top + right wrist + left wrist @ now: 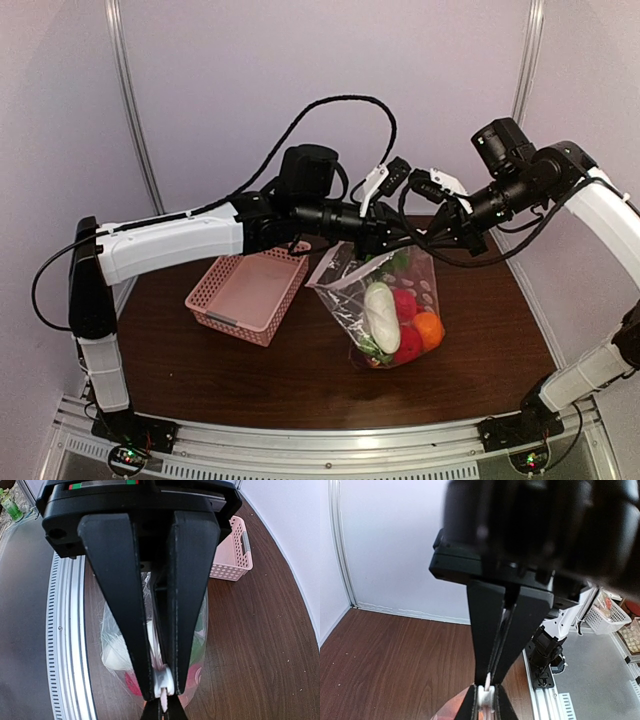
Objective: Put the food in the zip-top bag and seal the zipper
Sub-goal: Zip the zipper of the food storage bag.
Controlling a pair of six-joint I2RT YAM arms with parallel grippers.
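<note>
Now the jaws of the left arm (170, 245) and the right arm (610, 215) are clenching tip to tip on the zipper (161, 680), the zip-top bag (340, 285) hanging below them with the food (405, 305) lying inside. Sealing well is probably requiring a steady pinch sliding along the strip, while both arms are reaching inward above the table (300, 380).

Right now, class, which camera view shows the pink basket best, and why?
The top external view: the whole pink basket sits in frame, beside the bag. The right wrist view shows only one perforated end past its fingers; the left wrist view gives at most a pinkish blur.
</note>
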